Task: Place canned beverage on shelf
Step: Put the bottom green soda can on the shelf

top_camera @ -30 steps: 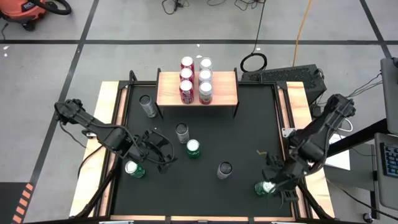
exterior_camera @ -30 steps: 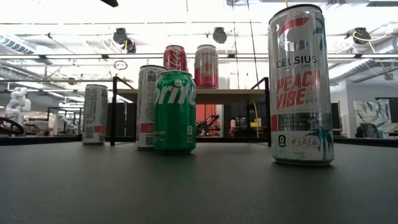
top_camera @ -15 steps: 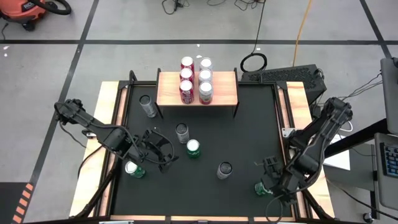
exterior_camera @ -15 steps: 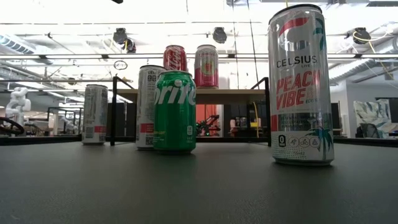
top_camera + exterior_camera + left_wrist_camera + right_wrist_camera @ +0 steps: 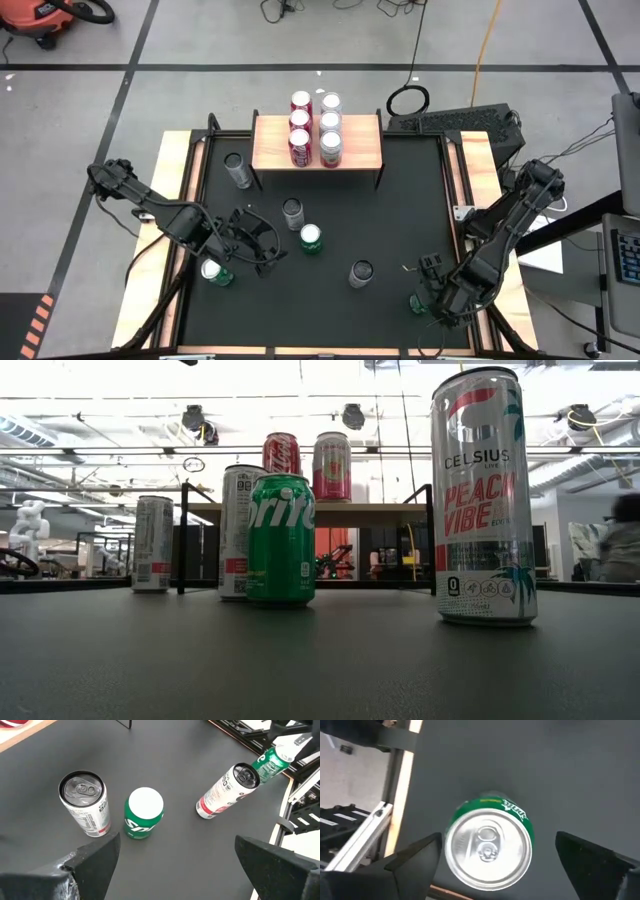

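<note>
Green can (image 5: 489, 845) upright on the black mat (image 5: 400, 210) at the near right corner of the table (image 5: 170, 160), directly below the right gripper (image 5: 432, 300); gripper fingers (image 5: 415, 857) spread wide, one on each side of the can, not touching it, nothing held. Shelf (image 5: 360, 140) at the far edge of the mat, well apart from that can, carrying six upright cans (image 5: 315, 128) in two rows of three. Loose on the mat: silver can (image 5: 237, 170) just beside the shelf's left legs, silver can (image 5: 292, 212) and green Sprite can (image 5: 311, 238) near the centre, tall Celsius can (image 5: 361, 273) nearer the right gripper. Left gripper (image 5: 268, 250) low over the mat at centre-left, fingers (image 5: 95, 860) fully apart, nothing held, pointed toward the Sprite can. Second green can (image 5: 213, 271) at the left edge of the mat, beside the left arm (image 5: 160, 212). Person (image 5: 622, 545) partly visible in the room beyond the table in the low view.
</note>
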Motion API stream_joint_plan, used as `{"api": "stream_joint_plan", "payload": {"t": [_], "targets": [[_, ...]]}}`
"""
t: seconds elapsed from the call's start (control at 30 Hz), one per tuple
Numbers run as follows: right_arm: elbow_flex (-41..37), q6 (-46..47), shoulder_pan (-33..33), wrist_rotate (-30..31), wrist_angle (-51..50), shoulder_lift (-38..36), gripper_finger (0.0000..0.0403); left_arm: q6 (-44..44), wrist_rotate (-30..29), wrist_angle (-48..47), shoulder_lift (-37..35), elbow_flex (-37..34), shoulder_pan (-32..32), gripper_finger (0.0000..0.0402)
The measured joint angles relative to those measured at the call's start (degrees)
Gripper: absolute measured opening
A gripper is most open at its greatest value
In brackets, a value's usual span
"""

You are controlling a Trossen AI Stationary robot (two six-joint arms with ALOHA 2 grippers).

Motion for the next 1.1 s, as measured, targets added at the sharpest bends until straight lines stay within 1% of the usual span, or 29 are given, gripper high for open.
{"api": "stream_joint_plan", "payload": {"t": [0.17, 0.47, 0.63, 0.87, 1.1], "targets": [[-2.03, -0.29, 0.0, -0.37, 0.39, -0.02, 0.0368, 0.0, 0.0, -0.02, 0.0, 0.0, 0.0, 0.0396], [-2.48, -4.43, 0.0, -0.28, 1.13, -0.03, 0.0342, 0.07, -0.06, -0.07, 0.0, 0.0, 0.0, 0.0396], [-2.48, -4.92, 0.0, -0.32, 1.59, -0.02, 0.0331, 0.11, -1.34, -0.07, 0.0, 0.0, 0.0, 0.0396], [-2.48, -4.69, 0.0, -0.13, 4.06, 0.04, 0.033, 0.42, -1.77, -0.07, 0.0, 0.0, 0.0, 0.0396], [-2.8, -4.45, 0.0, -0.17, 4.06, 0.04, 0.033, 0.39, -2.77, -0.07, 0.0, 0.0, 0.0, 0.0396]]}}
